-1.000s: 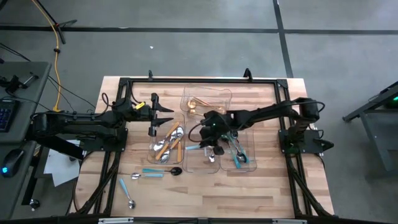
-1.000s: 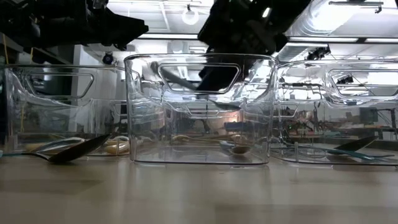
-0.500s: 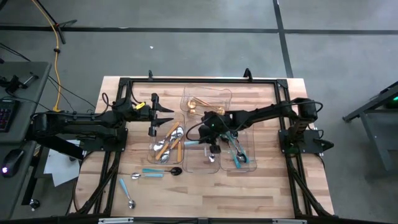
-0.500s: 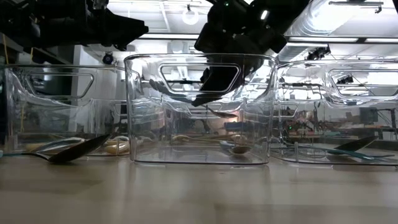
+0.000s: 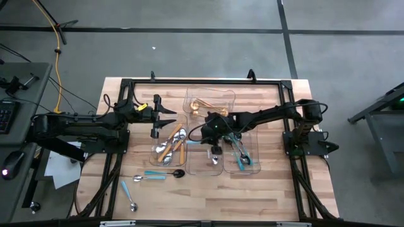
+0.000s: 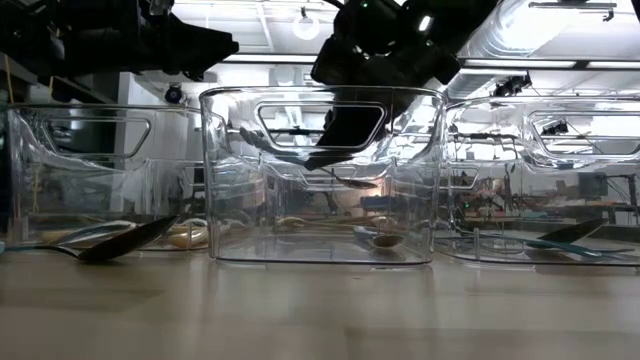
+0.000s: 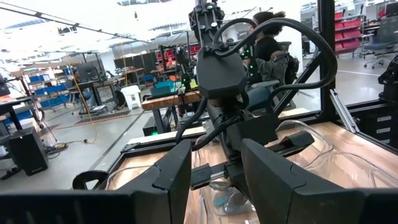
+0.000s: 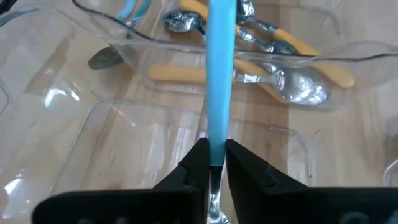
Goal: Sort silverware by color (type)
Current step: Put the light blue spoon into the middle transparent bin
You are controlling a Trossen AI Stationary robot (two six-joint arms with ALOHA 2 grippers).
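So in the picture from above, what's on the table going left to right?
Left claw → tray of orange-handled spoons → right claw holding a light-blue-handled spoon over the middle tray → tray of teal-handled cutlery.

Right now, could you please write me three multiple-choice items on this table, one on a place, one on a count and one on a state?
1. Over which tray does the right gripper hang?
A. the middle tray
B. the far tray holding gold pieces
C. no tray, bare table

2. How many pieces lie loose on the table's wood, outside the trays?
A. none
B. three
C. nine

3. What is the right gripper doing?
A. standing wide open and empty
B. pinching a light-blue-handled utensil
C. holding an orange-handled spoon

Answers:
1 A, the high view puts it above the middle tray's left side.
2 B, three lie near the front left.
3 B, the right wrist view shows the fingers closed on the blue handle.
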